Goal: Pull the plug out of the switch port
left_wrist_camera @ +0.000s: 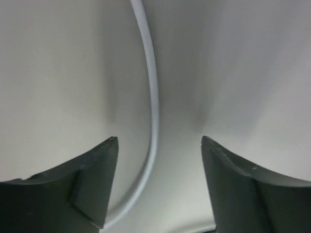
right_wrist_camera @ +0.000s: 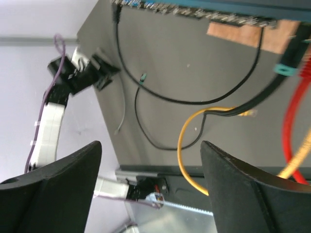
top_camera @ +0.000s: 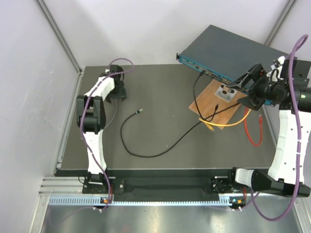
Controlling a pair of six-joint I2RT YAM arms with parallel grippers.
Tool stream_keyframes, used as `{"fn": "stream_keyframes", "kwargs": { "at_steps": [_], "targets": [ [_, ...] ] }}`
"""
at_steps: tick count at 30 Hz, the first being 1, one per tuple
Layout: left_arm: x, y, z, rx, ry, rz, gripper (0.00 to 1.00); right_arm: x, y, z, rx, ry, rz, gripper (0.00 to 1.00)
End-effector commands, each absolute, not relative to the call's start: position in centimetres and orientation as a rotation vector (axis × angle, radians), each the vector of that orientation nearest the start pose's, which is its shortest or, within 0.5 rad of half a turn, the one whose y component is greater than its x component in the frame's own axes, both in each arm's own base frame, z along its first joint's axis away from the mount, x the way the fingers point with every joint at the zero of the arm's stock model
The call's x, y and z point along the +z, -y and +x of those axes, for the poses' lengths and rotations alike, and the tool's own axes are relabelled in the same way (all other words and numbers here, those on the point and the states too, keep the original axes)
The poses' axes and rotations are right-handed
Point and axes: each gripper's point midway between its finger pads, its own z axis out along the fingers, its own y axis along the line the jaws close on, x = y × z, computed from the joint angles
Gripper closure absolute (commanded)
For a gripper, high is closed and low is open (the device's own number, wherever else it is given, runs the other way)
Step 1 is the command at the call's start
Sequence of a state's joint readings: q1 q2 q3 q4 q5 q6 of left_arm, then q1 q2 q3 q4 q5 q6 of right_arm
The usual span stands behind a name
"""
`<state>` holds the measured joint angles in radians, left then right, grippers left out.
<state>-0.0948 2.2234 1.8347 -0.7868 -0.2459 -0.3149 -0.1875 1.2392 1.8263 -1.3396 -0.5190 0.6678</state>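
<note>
arm bases (top_camera: 95, 180) edge dark table (top_camera: 160, 97); switch (top_camera: 228, 48) by white wall (top_camera: 146, 29).

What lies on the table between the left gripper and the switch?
Between the left gripper and the switch, the dark table is mostly bare. Only a black cable, plugged into the switch's port row, crosses near it. The top view shows this.

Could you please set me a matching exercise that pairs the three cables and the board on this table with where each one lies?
1. black cable
2. yellow cable
3. red cable
4. wooden board

A. farthest to the right
B. one end plugged into the switch
C. in front of the switch, carrying a metal block
D. curving past the board's near edge

Pairs: 1-B, 2-D, 3-A, 4-C
</note>
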Motion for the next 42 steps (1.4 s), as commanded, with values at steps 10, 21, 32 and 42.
{"fn": "stream_keyframes", "kwargs": {
  "at_steps": [10, 21, 32, 42],
  "targets": [
    [18.4, 5.8, 42.4, -0.137, -2.406, -0.437, 0.04, 37.7, -0.2, 22.5, 0.568, -2.069, 0.905, 0.54],
    [23.2, 17.2, 39.0, -0.919, -2.277, 0.026, 0.21, 34.0, 4.0, 24.0, 0.592, -1.879, 0.997, 0.46],
    [23.0, 19.7, 39.4, -1.021, -2.287, 0.066, 0.24, 35.1, 5.4, 26.4, 0.665, -1.665, 1.016, 0.57],
    [22.6, 19.9, 39.3, -1.044, -2.289, 0.087, 0.25, 34.3, 6.5, 26.8, 0.669, -1.597, 1.08, 0.6]
  ]
}}
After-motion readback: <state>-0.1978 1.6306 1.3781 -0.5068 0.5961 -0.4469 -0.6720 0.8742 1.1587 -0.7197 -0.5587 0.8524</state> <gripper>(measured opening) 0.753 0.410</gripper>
